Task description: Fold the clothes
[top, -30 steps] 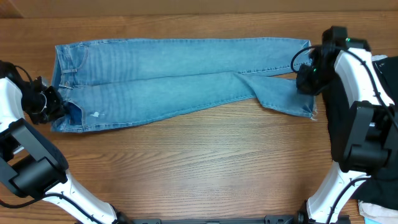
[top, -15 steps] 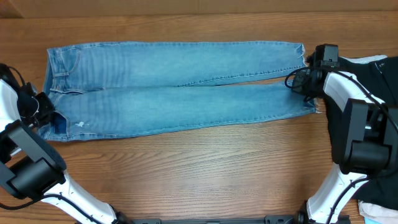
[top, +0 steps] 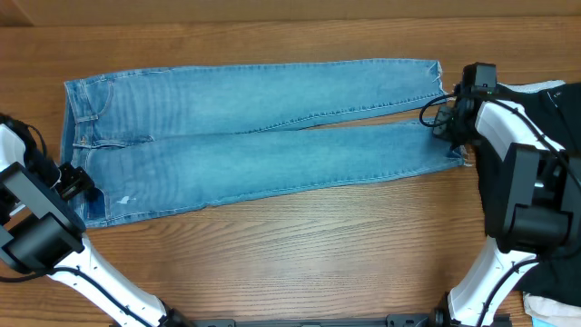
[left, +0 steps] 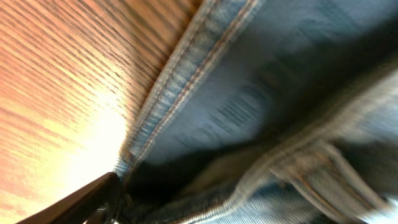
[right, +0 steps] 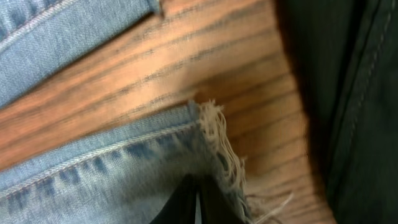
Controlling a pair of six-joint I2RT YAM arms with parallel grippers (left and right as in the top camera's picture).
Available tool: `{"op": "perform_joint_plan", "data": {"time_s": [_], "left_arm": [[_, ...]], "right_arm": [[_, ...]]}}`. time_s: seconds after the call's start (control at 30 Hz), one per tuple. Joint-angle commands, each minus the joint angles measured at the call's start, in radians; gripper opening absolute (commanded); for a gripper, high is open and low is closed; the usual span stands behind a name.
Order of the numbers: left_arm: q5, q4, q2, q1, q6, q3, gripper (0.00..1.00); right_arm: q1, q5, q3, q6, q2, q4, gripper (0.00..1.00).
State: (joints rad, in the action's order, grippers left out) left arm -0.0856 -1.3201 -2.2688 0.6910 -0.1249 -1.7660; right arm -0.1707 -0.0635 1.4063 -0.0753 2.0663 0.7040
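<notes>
1. The left gripper (top: pixel 77 182) is opening its jaws at the waistband of the jeans (top: pixel 254 127) at the worktop's (top: pixel 300 254) left.
2. The right gripper (right: pixel 196 200) is pinching the nearer leg's frayed hem, jaws together on it, beside a black garment (right: pixel 348 93).
3. The jeans are lying flat, stretching left to right, waist pointing left, hems right.

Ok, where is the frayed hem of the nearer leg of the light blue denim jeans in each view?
Overhead: frayed hem, right end of the jeans.
Left wrist: not in it.
Right wrist: lower centre.
Shared landmark: black fabric garment just right of it, in overhead and right wrist.
</notes>
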Motion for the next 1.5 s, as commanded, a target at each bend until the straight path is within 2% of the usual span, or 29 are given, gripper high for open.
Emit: {"op": "perform_joint_plan", "data": {"time_s": [0.0, 0.13, 0.2, 0.23, 0.27, 0.3, 0.33, 0.6, 0.7, 0.97, 1.1, 1.23, 1.47], "left_arm": [[0.127, -0.023, 0.104, -0.018, -0.033, -0.14, 0.85], [0.264, 0.007, 0.209, -0.075, -0.033, -0.225, 0.85], [0.262, 0.035, 0.222, -0.121, -0.032, -0.23, 0.77], [0.262, 0.051, 0.217, -0.142, -0.032, -0.229, 0.66], [0.262, 0.072, 0.208, -0.164, -0.029, -0.223, 0.5], [0.261, 0.095, 0.196, -0.185, -0.028, -0.215, 0.23], [0.26, 0.113, 0.182, -0.201, -0.028, -0.209, 0.04], [0.257, 0.197, 0.019, -0.28, 0.0, -0.205, 0.04], [0.201, 0.195, -0.033, -0.28, 0.017, -0.205, 0.04], [0.132, 0.239, -0.156, -0.28, 0.018, -0.202, 0.04], [0.127, 0.284, -0.229, -0.28, 0.04, -0.202, 0.04], [0.127, 0.407, -0.244, -0.282, 0.089, -0.202, 0.04], [0.145, 0.541, -0.244, -0.288, 0.121, -0.204, 0.04]], "right_arm": [[-0.007, 0.157, 0.127, -0.002, -0.07, 0.095, 0.31], [-0.001, 0.338, 0.172, -0.002, -0.112, 0.206, 0.33], [0.018, 0.381, 0.164, -0.001, -0.112, 0.246, 0.24], [0.033, 0.38, 0.164, -0.001, -0.112, 0.263, 0.11], [0.048, 0.381, 0.164, -0.001, -0.112, 0.273, 0.04], [0.071, 0.38, 0.164, -0.001, -0.112, 0.28, 0.04], [0.097, 0.38, 0.164, 0.003, -0.111, 0.282, 0.04], [0.343, 0.379, 0.164, 0.078, -0.003, 0.265, 0.04], [0.394, 0.34, 0.164, 0.084, 0.053, 0.235, 0.04], [0.407, 0.281, 0.164, 0.083, 0.143, 0.23, 0.04], [0.407, 0.191, 0.164, 0.071, 0.17, 0.296, 0.04], [0.4, 0.139, 0.164, 0.04, 0.17, 0.396, 0.04], [0.4, 0.137, 0.174, -0.023, 0.155, 0.404, 0.04]]}}
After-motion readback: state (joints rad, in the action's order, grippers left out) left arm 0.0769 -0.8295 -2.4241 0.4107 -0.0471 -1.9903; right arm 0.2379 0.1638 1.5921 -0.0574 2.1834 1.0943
